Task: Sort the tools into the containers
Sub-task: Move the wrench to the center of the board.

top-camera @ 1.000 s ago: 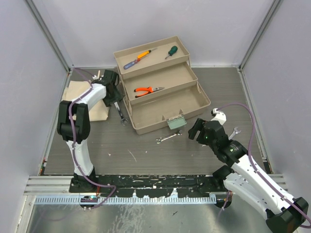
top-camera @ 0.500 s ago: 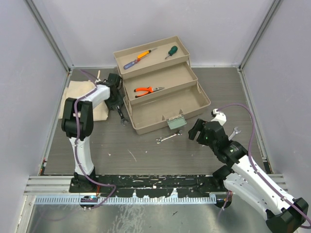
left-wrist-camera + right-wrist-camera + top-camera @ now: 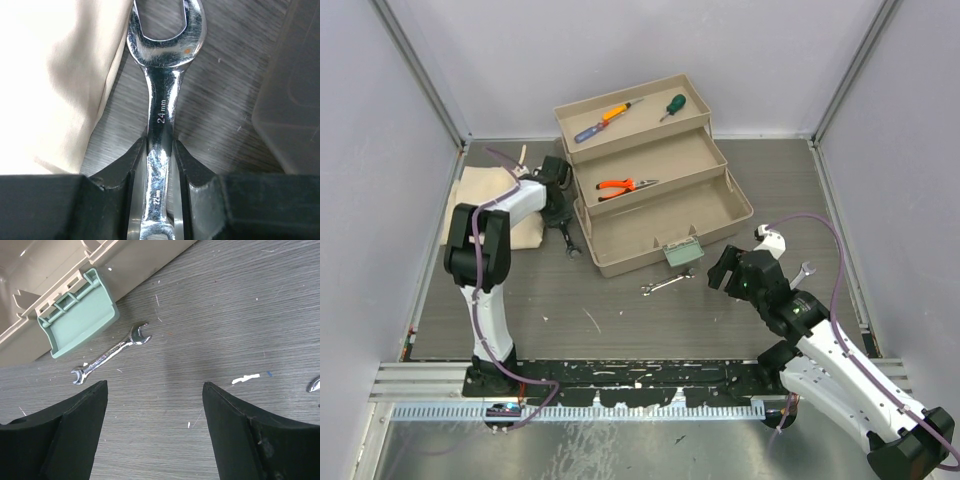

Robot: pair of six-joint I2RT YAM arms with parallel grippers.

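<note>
A big silver wrench [image 3: 163, 100] lies on the table beside the toolbox's left wall, and my left gripper [image 3: 160, 145] is shut on its shaft, low over the table [image 3: 558, 205]. The brown toolbox [image 3: 740, 205] stands open in three stepped trays. Two screwdrivers [image 3: 603, 118] and a green-handled one [image 3: 671, 106] lie in the top tray. Orange pliers [image 3: 623, 185] lie in the middle tray. A small wrench [image 3: 111, 354] lies in front of the green latch [image 3: 77, 320]. My right gripper [image 3: 155, 385] hangs open to its right, holding nothing.
A beige cloth [image 3: 55, 80] lies just left of the held wrench, against the left wall [image 3: 480, 205]. Another wrench [image 3: 805, 272] lies right of the right arm. The toolbox corner [image 3: 295, 100] is close on the right of the left gripper.
My left gripper's jaws have closed onto the big wrench's shaft after settling down over it. The right arm and the other tools have not moved.
</note>
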